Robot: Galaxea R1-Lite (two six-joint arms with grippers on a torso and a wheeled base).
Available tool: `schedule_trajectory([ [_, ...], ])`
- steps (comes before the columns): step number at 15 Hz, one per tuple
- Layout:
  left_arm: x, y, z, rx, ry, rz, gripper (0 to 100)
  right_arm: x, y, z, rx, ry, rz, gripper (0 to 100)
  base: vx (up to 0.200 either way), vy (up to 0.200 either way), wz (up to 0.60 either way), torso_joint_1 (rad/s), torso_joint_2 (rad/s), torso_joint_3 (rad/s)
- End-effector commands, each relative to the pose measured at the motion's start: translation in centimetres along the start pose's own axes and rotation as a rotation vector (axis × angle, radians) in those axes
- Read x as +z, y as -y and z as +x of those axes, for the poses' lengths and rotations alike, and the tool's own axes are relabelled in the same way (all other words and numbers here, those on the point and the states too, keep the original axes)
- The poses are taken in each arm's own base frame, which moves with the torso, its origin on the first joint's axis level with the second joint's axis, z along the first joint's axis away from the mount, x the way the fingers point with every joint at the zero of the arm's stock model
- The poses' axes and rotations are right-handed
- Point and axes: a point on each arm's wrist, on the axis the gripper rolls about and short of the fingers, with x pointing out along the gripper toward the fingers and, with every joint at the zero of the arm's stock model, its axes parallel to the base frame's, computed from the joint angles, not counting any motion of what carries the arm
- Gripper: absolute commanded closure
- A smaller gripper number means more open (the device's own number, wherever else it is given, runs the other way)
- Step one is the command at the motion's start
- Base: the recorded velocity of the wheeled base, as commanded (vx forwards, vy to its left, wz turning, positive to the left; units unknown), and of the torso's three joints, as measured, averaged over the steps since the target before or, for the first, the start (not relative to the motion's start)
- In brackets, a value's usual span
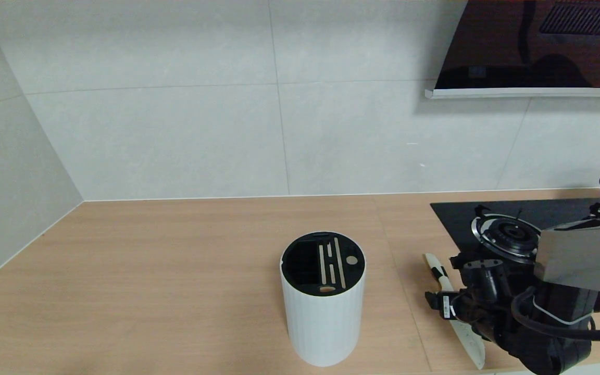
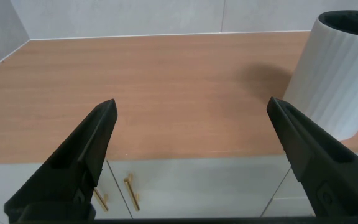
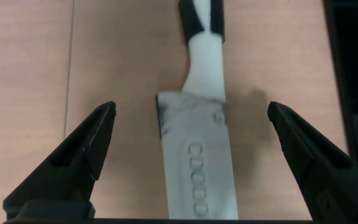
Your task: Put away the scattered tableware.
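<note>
**Knife lies between holder and hob, both pincers apart**

At the far left the tiled wall turns a corner and bounds the wooden countertop on two sides. From that corner to the holder we see a wide stretch of bare wood.

The left gripper hangs at the counter's front edge with its fingers spread wide and nothing between them. Two gold cabinet handles show below the edge.

The white ribbed holder stands upright close to the front edge, and the slots in its black top are unfilled.

The knife lies flat between the holder and the hob. Its handle points toward the wall and its blade tip nearly reaches the front edge. The blade carries a row of small oval marks, and we can make out no lettering.

The right gripper is over the blade near the handle. Its fingers are apart, one on each side, with wood showing between each finger and the steel.

The black hob is close beside the knife, with its burner near the hob's edge. The range hood hangs on the wall above.
</note>
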Motion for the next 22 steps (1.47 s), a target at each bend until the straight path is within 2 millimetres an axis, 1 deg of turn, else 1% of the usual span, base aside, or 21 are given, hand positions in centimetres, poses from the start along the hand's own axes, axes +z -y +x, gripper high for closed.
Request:
schedule_trajectory([
  [1, 0.0, 0.0, 0.0, 0.0, -0.002, 0.0, 0, -0.6, 0.0, 0.5, -0.013, -0.009, -0.005, 0, 0.0, 0.0, 0.0, 0.0, 0.0, 0.0],
  [9, 0.0, 0.0, 0.0, 0.0, -0.002, 0.0, 0, -0.6, -0.1, 0.7, -0.015, -0.007, -0.003, 0, 0.0, 0.0, 0.0, 0.0, 0.0, 0.0],
  [10, 0.0, 0.0, 0.0, 0.0, -0.002, 0.0, 0, -0.6, -0.1, 0.7, -0.015, -0.007, -0.003, 100, 0.0, 0.0, 0.0, 0.0, 0.0, 0.0],
  [18, 0.0, 0.0, 0.0, 0.0, 0.0, -0.001, 0, -0.3, 0.0, 0.4, -0.014, 0.008, 0.002, 100, 0.0, 0.0, 0.0, 0.0, 0.0, 0.0],
  [20, 0.0, 0.0, 0.0, 0.0, 0.0, 0.0, 0, 0.1, 0.0, 0.1, -0.011, 0.022, 0.008, 100, 0.0, 0.0, 0.0, 0.0, 0.0, 0.0],
  [22, 0.0, 0.0, 0.0, 0.0, -0.002, -0.001, 0, 1.3, 0.1, -1.2, 0.0, 0.06, 0.018, 100, 0.0, 0.0, 0.0, 0.0, 0.0, 0.0],
])
